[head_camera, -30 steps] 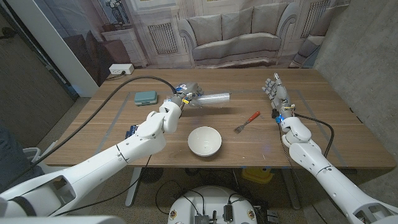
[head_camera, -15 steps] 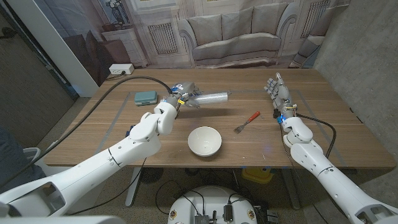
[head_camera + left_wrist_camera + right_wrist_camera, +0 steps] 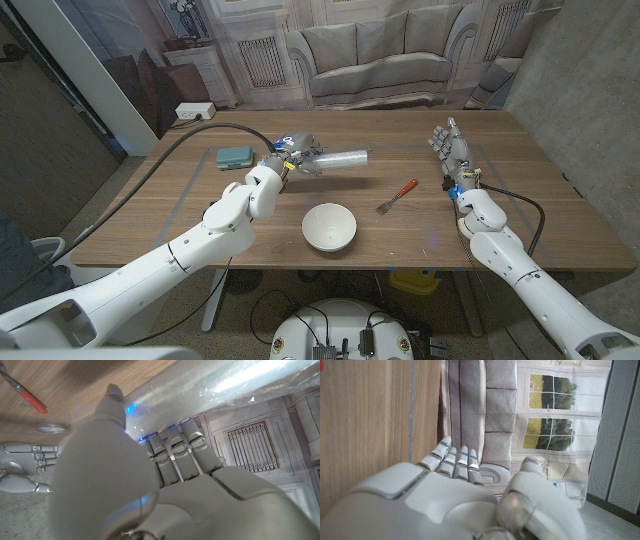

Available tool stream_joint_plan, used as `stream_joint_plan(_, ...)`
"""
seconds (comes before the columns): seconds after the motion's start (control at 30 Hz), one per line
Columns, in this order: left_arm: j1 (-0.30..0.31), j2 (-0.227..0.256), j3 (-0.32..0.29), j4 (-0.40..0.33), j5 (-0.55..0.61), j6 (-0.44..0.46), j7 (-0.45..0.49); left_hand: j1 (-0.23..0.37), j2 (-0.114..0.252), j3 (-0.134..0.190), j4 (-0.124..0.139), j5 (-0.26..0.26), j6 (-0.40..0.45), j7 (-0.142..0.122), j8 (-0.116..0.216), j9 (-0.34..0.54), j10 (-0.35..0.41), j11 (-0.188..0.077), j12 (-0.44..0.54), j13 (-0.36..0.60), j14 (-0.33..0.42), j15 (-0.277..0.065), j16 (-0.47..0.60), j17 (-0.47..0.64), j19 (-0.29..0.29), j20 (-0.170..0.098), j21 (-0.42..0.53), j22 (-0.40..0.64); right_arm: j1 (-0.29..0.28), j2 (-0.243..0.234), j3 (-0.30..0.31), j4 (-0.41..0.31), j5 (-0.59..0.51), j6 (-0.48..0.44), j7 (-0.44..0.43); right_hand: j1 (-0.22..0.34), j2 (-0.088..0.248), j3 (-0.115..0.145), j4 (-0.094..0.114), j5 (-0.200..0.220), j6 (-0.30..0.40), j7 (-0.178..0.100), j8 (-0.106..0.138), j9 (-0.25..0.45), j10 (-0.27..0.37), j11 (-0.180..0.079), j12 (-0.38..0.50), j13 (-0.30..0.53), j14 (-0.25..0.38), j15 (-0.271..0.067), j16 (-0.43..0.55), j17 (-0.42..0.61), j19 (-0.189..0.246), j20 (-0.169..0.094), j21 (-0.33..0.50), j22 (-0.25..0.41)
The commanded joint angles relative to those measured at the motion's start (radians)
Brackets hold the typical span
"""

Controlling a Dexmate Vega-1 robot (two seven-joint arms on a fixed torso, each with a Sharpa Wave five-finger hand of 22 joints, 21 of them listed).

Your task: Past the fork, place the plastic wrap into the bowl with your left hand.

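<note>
My left hand grips one end of the plastic wrap roll, a clear shiny tube that sticks out toward the table's middle, held above the wood. In the left wrist view the fingers and thumb wrap around the roll. The white bowl stands empty nearer the front edge, below the roll. The fork with a red handle lies right of the bowl; its handle also appears in the left wrist view. My right hand stands at the right side, fingers straight, holding nothing.
A teal box lies on the table left of my left hand. A black cable arcs across the far left part of the table. A round metal disc is set in the table top near my right hand.
My left arm has drawn back slightly toward the left, the roll still in its grip at about the same spot. My right hand has shifted a little to the right.
</note>
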State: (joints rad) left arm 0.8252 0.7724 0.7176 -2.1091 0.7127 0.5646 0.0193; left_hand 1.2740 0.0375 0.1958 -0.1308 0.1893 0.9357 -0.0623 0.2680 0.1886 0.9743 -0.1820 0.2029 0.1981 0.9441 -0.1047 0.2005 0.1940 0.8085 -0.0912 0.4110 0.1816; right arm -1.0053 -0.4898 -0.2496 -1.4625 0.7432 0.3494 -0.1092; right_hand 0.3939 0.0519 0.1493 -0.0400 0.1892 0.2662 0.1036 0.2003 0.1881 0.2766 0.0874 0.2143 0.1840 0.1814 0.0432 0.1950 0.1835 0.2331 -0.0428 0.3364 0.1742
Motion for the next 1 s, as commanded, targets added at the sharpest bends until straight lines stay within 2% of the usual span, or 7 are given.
stream_joint_plan(0.03,0.052,0.043,-0.048,-0.025,-0.045,-0.103,0.037,0.041,0.059,0.018,0.018,0.006,0.097,-0.008,0.001,0.005,0.008,-0.005,-0.007,0.006,0.046,-0.117,0.005,0.001,0.006,-0.022,0.009,0.002,-0.051,-0.020,0.013,-0.070,-0.015,0.004,-0.036,0.004,0.003,-0.001,-0.004,-0.001,0.006,0.001,-0.004,0.003,0.004,0.006,-0.002,0.002,0.000,0.005,-0.005,0.002,0.011,-0.003,-0.002,0.006)
stream_joint_plan(0.27,0.076,0.054,-0.076,-0.002,-0.088,-0.205,0.083,0.042,0.061,0.019,0.018,0.006,0.097,-0.009,-0.001,0.005,0.009,-0.010,-0.008,0.006,0.047,-0.118,0.005,0.002,0.005,-0.023,0.008,0.002,-0.090,-0.035,0.021,-0.128,-0.032,-0.008,-0.076,0.004,0.003,-0.001,-0.005,-0.002,0.006,0.002,-0.004,0.003,0.003,0.006,-0.002,0.002,0.000,0.006,-0.005,0.002,0.011,-0.003,-0.004,0.006)
stream_joint_plan(0.57,0.116,0.106,-0.139,-0.005,-0.139,-0.314,0.110,0.044,0.061,0.020,0.018,0.006,0.101,-0.014,-0.001,0.005,0.011,-0.013,-0.007,0.006,0.049,-0.119,0.005,0.003,0.004,-0.024,0.008,0.002,-0.119,-0.028,0.018,-0.166,-0.055,-0.009,-0.117,0.005,0.004,-0.001,-0.006,-0.002,0.005,0.001,-0.005,0.003,0.003,0.007,-0.002,0.002,0.000,0.004,-0.006,0.002,0.012,-0.003,-0.007,0.006)
stream_joint_plan(0.73,0.125,0.135,-0.168,-0.001,-0.171,-0.382,0.102,0.047,0.062,0.021,0.017,0.006,0.108,-0.014,0.001,0.005,0.014,-0.014,-0.007,0.006,0.050,-0.120,0.005,0.004,0.005,-0.025,0.009,0.003,-0.130,-0.028,0.020,-0.185,-0.068,-0.011,-0.137,0.004,0.004,-0.001,-0.006,-0.002,0.006,0.001,-0.004,0.003,0.004,0.006,-0.002,0.002,-0.001,0.005,-0.006,0.002,0.012,-0.002,-0.008,0.006)
stream_joint_plan(1.0,0.152,0.181,-0.213,-0.028,-0.182,-0.436,0.081,0.051,0.063,0.023,0.016,0.006,0.112,-0.016,0.001,0.004,0.017,-0.014,-0.007,0.007,0.054,-0.122,0.006,0.006,0.006,-0.026,0.010,0.003,-0.148,-0.024,0.025,-0.211,-0.084,-0.010,-0.166,0.004,0.005,-0.001,-0.007,-0.002,0.005,0.002,-0.005,0.003,0.004,0.007,-0.002,0.002,0.000,0.007,-0.006,0.002,0.013,-0.003,-0.010,0.006)
